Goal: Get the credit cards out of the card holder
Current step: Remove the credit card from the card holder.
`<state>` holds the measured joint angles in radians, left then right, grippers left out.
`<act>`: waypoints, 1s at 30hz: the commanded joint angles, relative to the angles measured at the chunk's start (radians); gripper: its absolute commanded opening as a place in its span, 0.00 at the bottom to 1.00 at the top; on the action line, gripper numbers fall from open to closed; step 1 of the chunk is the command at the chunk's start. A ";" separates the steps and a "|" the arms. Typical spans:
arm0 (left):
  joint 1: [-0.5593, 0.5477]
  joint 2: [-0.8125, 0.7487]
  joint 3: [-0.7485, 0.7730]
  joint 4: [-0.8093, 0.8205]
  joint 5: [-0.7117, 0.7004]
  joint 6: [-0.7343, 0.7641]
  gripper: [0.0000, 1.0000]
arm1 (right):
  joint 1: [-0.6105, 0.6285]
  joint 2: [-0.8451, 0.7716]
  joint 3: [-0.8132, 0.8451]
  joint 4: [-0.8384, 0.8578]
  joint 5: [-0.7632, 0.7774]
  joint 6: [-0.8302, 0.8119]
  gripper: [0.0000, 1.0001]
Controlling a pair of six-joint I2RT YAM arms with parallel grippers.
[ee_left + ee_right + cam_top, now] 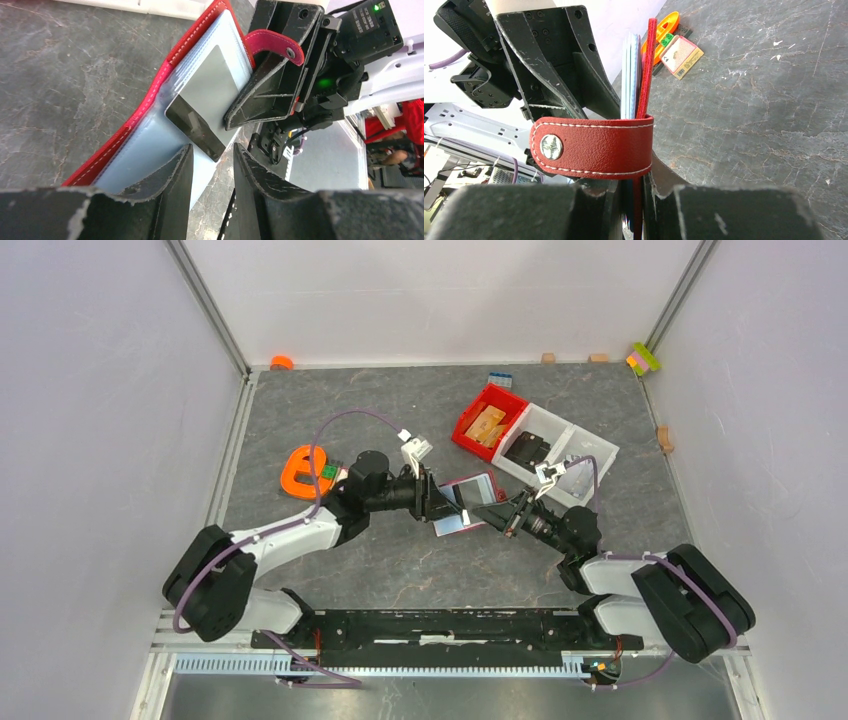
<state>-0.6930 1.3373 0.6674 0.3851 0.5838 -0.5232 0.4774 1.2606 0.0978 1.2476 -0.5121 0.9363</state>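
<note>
The dark red card holder (472,488) is held open above the table between my two grippers. In the left wrist view its red stitched edge (150,100) frames clear sleeves holding a grey card (210,85) with a dark stripe and a light blue card (145,150). My left gripper (212,150) is open, its jaws straddling the near corner of the grey card. My right gripper (639,172) is shut on the holder's far edge (651,60). The snap strap (594,145) hangs across its fingers. The card edges (630,75) stand up beside the cover.
A bright red bin (490,425) with tan wooden pieces and a white bin (555,450) stand behind the right gripper. An orange object (305,470) lies left of the left gripper. Small blocks (644,358) sit at the back wall.
</note>
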 commanded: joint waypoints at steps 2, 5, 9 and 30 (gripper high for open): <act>-0.003 0.040 0.014 0.082 0.068 -0.040 0.44 | 0.004 0.014 0.023 0.085 -0.011 0.002 0.00; -0.003 0.055 0.020 0.082 0.076 -0.046 0.47 | 0.006 0.024 0.023 0.101 -0.019 0.010 0.00; -0.003 0.063 0.022 0.089 0.089 -0.047 0.47 | 0.009 0.040 0.028 0.123 -0.031 0.022 0.00; 0.027 0.095 -0.026 0.262 0.112 -0.175 0.57 | 0.045 0.092 0.019 0.368 -0.084 0.105 0.00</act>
<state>-0.6746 1.4147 0.6628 0.4988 0.6838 -0.6155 0.4946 1.3659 0.0990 1.3884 -0.5152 0.9836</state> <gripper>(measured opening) 0.565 0.179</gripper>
